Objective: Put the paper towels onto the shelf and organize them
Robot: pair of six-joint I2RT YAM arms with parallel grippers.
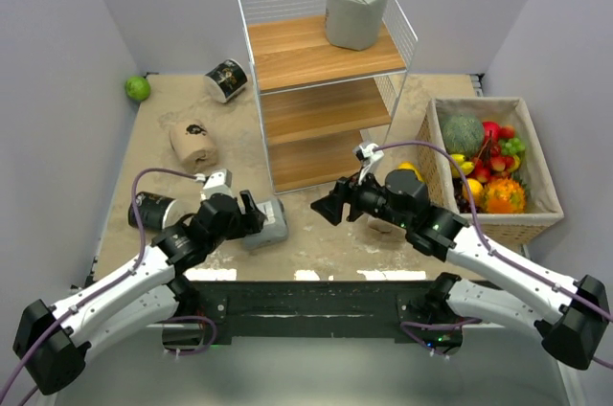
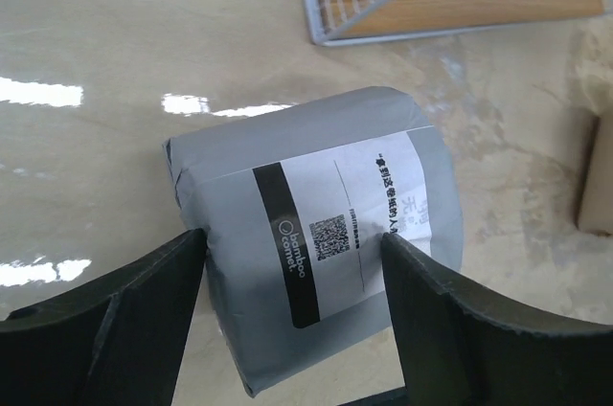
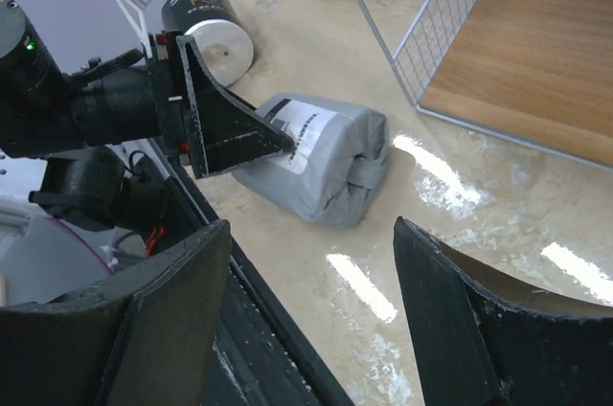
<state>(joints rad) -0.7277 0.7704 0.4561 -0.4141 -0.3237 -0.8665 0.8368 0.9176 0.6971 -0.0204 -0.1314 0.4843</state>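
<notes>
A grey paper towel roll [image 2: 287, 157] lies on its side on the table near the front edge, also seen in the overhead view [image 1: 273, 226]. My left gripper [image 2: 292, 236] straddles it, both fingers open and not gripping it. The right gripper [image 3: 311, 229] hangs open over bare table beside it, holding nothing. A second grey roll [image 1: 357, 9] stands upright on the top board of the shelf [image 1: 326, 52]. A black roll [image 1: 228, 78] and a beige roll [image 1: 194, 145] lie at the back left. Another black roll [image 1: 153, 210] is beside my left arm. A beige roll [image 1: 383, 227] is partly hidden under my right arm.
A woven basket [image 1: 536, 219] of fruit stands at the right, close to the shelf's side. A green round fruit [image 1: 138, 88] rests in the far left corner. The shelf's lower boards [image 3: 517, 71] are bare. Grey walls close in the table on three sides.
</notes>
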